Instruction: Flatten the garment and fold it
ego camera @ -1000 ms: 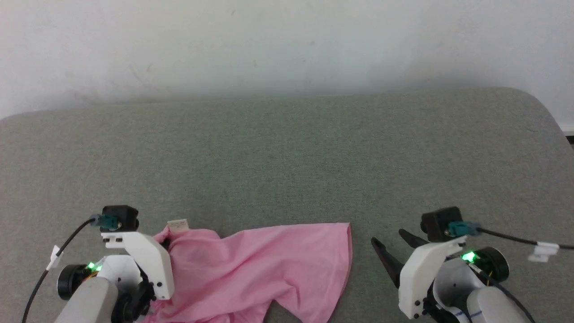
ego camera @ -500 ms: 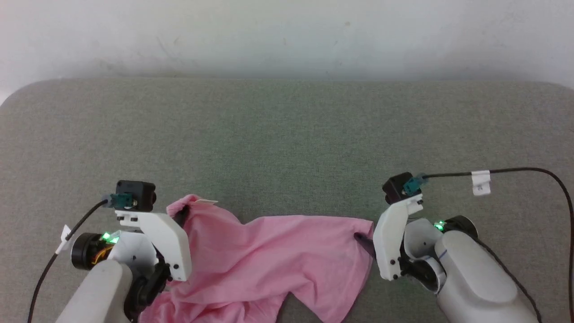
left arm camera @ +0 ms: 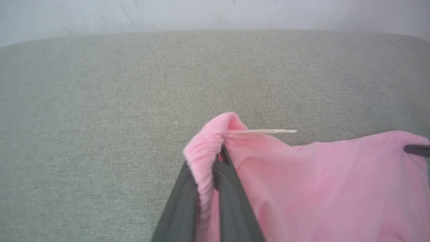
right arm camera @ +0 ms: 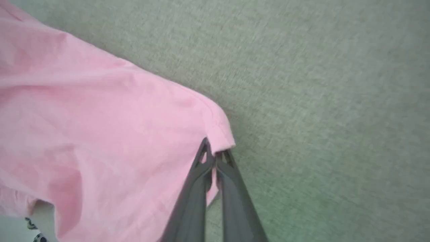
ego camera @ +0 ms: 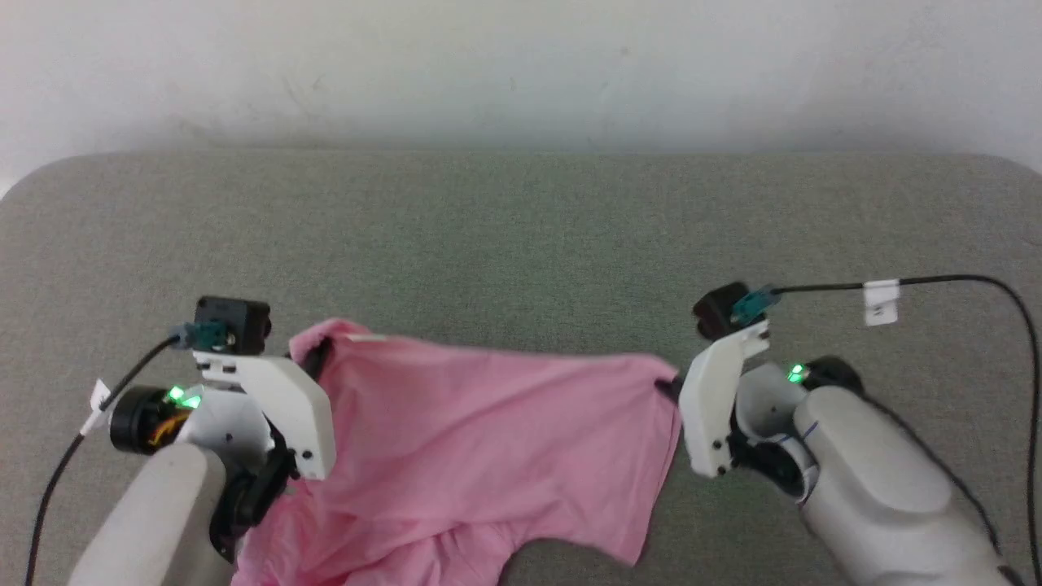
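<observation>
Head view has the light pink soft cotton shorts (ego camera: 488, 439) strung between the two arms over the near part of the grey-green fabric-covered surface (ego camera: 521, 236). Their far edge runs almost straight from left to right, and the legs sag toward the near side around a notch at the middle. That line is there because each end is pinched. The left tool (left arm camera: 220, 158) has its dark fingers closed on the gathered elastic waistband (left arm camera: 201, 158), the ridged pink band squeezed between them. A small white label (left arm camera: 265, 131) pokes out flat just right of the grip. At the right end, the right tool (right arm camera: 211, 149) is closed narrow on the very corner of the hemmed cloth, its tips nearly touching with only a thin fold between them. Holding two corners well apart looks meant to pull the fabric taut so creases fall out before it is laid flat. By that reading this is the flattening step, with no fold begun. The held edge seems raised off the surface, judging by the shadow under the right corner, though how high cannot be told. The right grip catches little cloth, so a harder pull could slip it free. Beyond the far edge of the surface stands a pale wall (ego camera: 521, 65).
</observation>
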You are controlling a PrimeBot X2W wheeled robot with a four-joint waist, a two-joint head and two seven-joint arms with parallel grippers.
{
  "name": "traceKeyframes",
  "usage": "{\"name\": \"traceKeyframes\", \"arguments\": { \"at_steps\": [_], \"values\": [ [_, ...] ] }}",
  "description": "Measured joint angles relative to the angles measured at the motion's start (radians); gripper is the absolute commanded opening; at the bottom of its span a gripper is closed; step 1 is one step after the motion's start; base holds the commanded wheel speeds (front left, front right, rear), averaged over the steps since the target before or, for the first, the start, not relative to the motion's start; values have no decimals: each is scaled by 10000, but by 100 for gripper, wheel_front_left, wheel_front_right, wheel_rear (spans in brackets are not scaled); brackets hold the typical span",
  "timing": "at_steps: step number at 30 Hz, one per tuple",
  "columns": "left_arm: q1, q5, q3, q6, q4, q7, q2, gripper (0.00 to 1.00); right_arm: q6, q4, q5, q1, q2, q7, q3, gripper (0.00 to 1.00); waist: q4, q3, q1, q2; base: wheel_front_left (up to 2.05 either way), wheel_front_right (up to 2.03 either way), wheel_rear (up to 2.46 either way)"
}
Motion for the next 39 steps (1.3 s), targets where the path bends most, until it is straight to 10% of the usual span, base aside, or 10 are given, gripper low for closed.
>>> {"name": "traceKeyframes", "arguments": {
  "at_steps": [21,39],
  "values": [
    [-8350,1363,385,-688,4000,-3647,-596,0,27,311,-2725,-6718,-546,-5306,-2968,0,-892,894,2,0,0,0,0],
    [-9495,1281,362,-1062,9026,-5963,-1563,0,13,3162,-2278,-6904,387,-6445,-1373,0,-1141,2106,1,0,0,0,0]
  ]
}}
